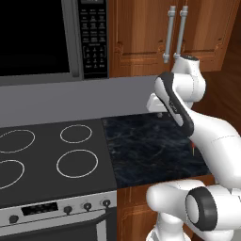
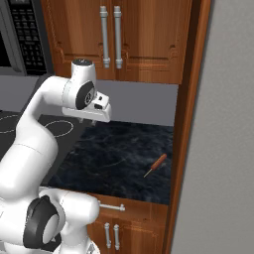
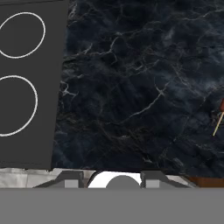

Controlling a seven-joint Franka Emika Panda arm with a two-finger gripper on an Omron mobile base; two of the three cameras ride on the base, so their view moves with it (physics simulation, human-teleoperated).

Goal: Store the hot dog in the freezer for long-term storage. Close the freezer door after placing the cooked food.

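**While the gripper hangs high, the hot dog waits at the worktop's far edge**

Since the gripper (image 2: 93, 118) hovers above the dark marble worktop (image 2: 114, 154) at centre-left of the right base view, nothing is in its grasp, and the prize is well off to the side. The hot dog (image 2: 158, 162) lies on a slant at the lower right of the marble, close to the wooden side panel (image 2: 186, 124). In the hand view it peeks in at the right edge (image 3: 222, 105), a pale stick trailing from it. Whether the jaws stand apart or together I cannot tell; just the finger bases show at the bottom of the hand view.

Now the risks, as I judge them. That sausage is tiny and thin, so a descent slightly off line could nudge it and send it rolling towards the front edge, or jam it against the panel. Coming in beside the panel leaves little room for the fingers on that side; a wide approach may knock the wood. A pinch on the thin stick rather than the meat could let it swivel or slip. The stovetop (image 1: 47, 155) sits at the left, well apart from the action. As for the freezer, it is not something I can place from here.
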